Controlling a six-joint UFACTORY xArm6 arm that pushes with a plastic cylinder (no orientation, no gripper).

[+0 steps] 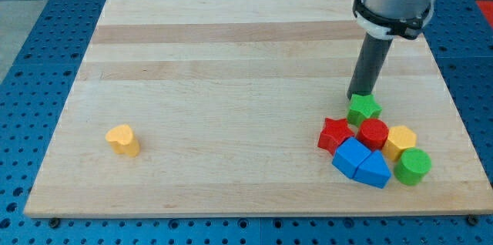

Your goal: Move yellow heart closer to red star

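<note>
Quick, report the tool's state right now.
No jaws to open or close: my tip holds nothing. It sits just above the green star in the view, at the cluster's top, far right of the yellow heart.

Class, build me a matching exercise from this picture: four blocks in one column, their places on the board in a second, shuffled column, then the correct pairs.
Column 1
1. yellow heart
2. green star
3. green cylinder
4. red star

Column 2
A. just below my tip
B. alone toward the view's left
C. left edge of the cluster
D. bottom right of the cluster

Pairs: 1-B, 2-A, 3-D, 4-C
</note>
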